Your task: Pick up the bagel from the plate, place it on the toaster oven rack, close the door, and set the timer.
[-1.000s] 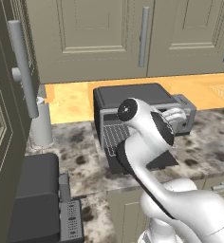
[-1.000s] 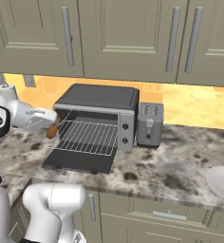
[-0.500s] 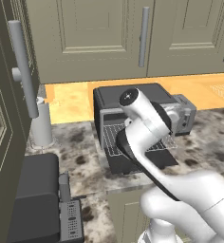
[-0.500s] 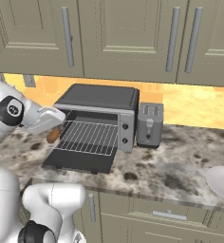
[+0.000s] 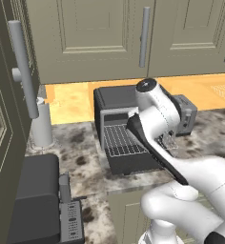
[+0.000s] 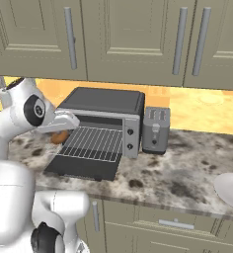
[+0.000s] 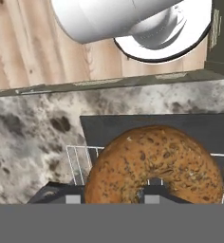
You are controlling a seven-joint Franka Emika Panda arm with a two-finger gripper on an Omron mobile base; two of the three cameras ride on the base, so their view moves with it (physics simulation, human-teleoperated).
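Because the door (image 6: 81,167) lies folded down flat, the toaster oven rack (image 6: 95,143) sits exposed for loading; the gripper (image 6: 64,129) is clamped on the bagel (image 6: 59,137), carried at the rack's left edge, not yet set down. From the left, the arm reaches across toward the toaster oven (image 6: 104,103)

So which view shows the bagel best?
The hand view: the bagel sits large and close, its seeded crust and centre hole clear, above the rack. The right base view gives a small brown patch beside the gripper. In the left base view the arm hides it.
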